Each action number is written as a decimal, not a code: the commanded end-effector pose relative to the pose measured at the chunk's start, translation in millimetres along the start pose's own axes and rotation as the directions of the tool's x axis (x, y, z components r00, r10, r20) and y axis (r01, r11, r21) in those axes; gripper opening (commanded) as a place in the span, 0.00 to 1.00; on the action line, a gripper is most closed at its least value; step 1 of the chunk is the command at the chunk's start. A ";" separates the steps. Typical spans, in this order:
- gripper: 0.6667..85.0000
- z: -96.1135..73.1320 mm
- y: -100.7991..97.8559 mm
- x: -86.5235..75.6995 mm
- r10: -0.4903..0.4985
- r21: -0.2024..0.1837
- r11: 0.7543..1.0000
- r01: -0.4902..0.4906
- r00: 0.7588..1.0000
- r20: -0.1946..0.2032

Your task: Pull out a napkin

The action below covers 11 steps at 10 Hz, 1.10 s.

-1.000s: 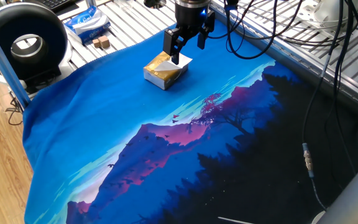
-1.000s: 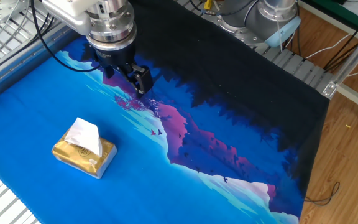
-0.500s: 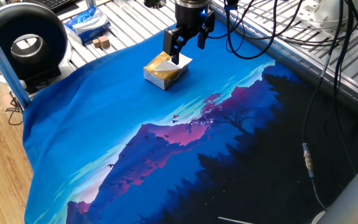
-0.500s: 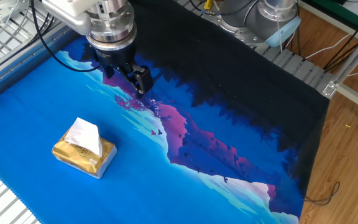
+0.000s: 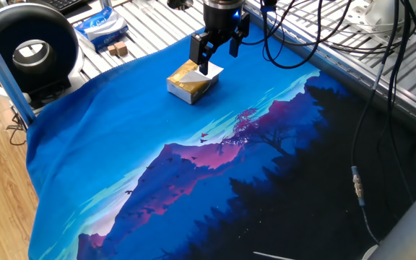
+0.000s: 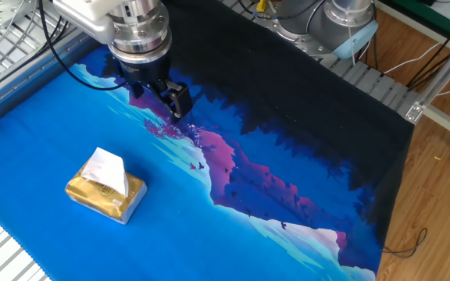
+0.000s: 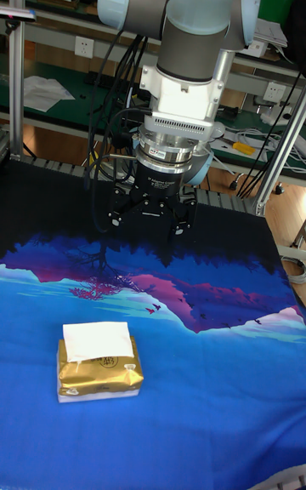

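A golden-yellow tissue pack [image 5: 188, 81] [image 6: 106, 197] [image 7: 100, 369] lies on the blue part of the printed cloth. A white napkin [image 5: 216, 71] [image 6: 106, 169] [image 7: 96, 340] sticks up out of its top slot. My gripper [image 5: 217, 50] [image 6: 156, 97] [image 7: 144, 228] hangs above the cloth, a short way off from the pack and apart from it. It is open, its two black fingers spread wide with nothing between them. It touches neither the napkin nor the pack.
A blue-and-white plastic packet [image 5: 101, 25] and small brown blocks [image 5: 118, 49] lie on the slatted metal table beyond the cloth. A round black device [image 5: 31, 47] stands at the cloth's corner. Cables [image 5: 360, 180] hang on the dark side.
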<state>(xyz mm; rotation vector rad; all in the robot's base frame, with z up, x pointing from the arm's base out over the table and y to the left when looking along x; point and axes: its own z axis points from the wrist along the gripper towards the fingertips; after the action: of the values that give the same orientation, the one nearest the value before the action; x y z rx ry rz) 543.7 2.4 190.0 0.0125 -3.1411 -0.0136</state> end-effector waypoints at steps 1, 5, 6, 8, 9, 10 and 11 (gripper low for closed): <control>0.00 -16.7 15.9 -90.5 -0.051 -0.031 0.997 0.066 0.935 0.351; 0.00 -15.7 15.1 -90.4 -0.053 -0.031 0.997 0.068 0.935 0.351; 0.00 -15.7 15.2 -90.4 -0.053 -0.031 0.997 0.068 0.935 0.351; 0.00 -14.6 15.8 -87.7 -0.068 -0.028 0.996 0.082 0.938 0.341; 0.00 -12.9 14.9 -83.5 -0.093 -0.017 0.994 0.104 0.941 0.325; 0.00 -11.0 15.0 -78.9 -0.115 -0.010 0.992 0.124 0.945 0.308; 0.00 -8.7 18.5 -74.0 -0.136 -0.012 0.989 0.146 0.947 0.291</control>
<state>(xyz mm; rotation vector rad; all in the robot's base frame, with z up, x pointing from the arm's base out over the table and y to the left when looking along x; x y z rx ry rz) 622.6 16.6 199.7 0.1931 -3.4456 -0.0581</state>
